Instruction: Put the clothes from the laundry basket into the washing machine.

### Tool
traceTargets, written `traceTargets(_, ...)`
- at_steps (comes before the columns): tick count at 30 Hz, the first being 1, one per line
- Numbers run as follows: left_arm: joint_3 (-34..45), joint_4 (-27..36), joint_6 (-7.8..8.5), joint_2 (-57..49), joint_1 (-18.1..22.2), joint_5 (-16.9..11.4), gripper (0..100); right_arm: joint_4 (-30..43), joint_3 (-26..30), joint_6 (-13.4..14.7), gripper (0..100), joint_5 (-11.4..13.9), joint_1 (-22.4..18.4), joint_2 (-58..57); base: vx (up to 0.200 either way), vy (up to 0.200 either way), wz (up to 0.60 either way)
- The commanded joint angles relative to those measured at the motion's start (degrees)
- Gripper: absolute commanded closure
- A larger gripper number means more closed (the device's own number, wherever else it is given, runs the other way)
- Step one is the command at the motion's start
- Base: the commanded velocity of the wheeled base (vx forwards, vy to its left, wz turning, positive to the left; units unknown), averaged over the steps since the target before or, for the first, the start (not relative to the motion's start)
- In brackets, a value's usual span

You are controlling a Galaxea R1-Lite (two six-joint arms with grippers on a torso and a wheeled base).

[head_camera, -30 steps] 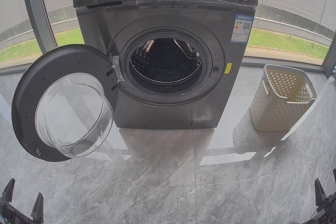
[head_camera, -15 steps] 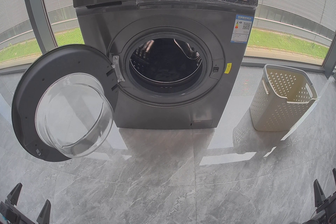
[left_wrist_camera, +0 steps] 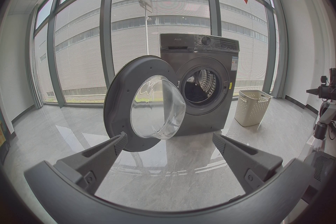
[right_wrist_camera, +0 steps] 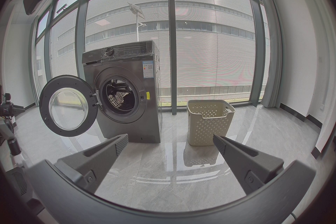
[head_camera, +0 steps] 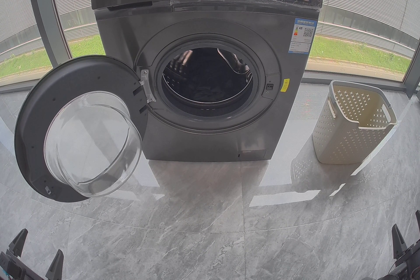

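Jaws wide and empty on both: in the head view the left gripper (head_camera: pixel 38 250) and right gripper (head_camera: pixel 407 230) hang low, well apart from the washer (head_camera: pixel 210 145), door (head_camera: pixel 39 119) open, and the basket (head_camera: pixel 337 136) beside it, its visible walls bare. The left wrist view faces the dark drum (left_wrist_camera: pixel 201 86). In the right wrist view something pale in the drum is its shiny perforated metal wall: rigid, no clothes seen there.

Grey front-load washing machine (head_camera: pixel 210 143): drum mouth (head_camera: pixel 206 80) open, straight approach over glossy grey marble floor (head_camera: pixel 205 219). Its round glass-bowl door (head_camera: pixel 81 130) hangs wide on the left, blocking that side. Cream perforated plastic laundry basket (head_camera: pixel 339 136) right, apart, open-topped.
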Motion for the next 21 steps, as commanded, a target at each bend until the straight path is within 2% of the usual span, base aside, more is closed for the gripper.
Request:
traceTargets(1,1.01,0.02,-0.09,-0.71,0.02,0.01,0,-0.01,0.99,0.00,0,0.01,0.03,-0.71,0.000,0.000,0.00)
traceTargets(5,1.01,0.02,0.08,-0.71,0.02,0.01,0,-0.01,0.99,0.00,0,0.01,-0.06,-0.71,0.000,0.000,0.00)
traceTargets(18,1.01,0.02,0.26,-0.71,0.02,-0.17,0,-0.01,0.99,0.00,0,0.01,-0.06,-0.71,0.000,0.200,0.00)
traceTargets(21,1.01,0.02,-0.36,-0.71,0.02,-0.08,0,-0.01,0.99,0.00,0,0.01,-0.06,-0.71,0.000,0.200,0.00)
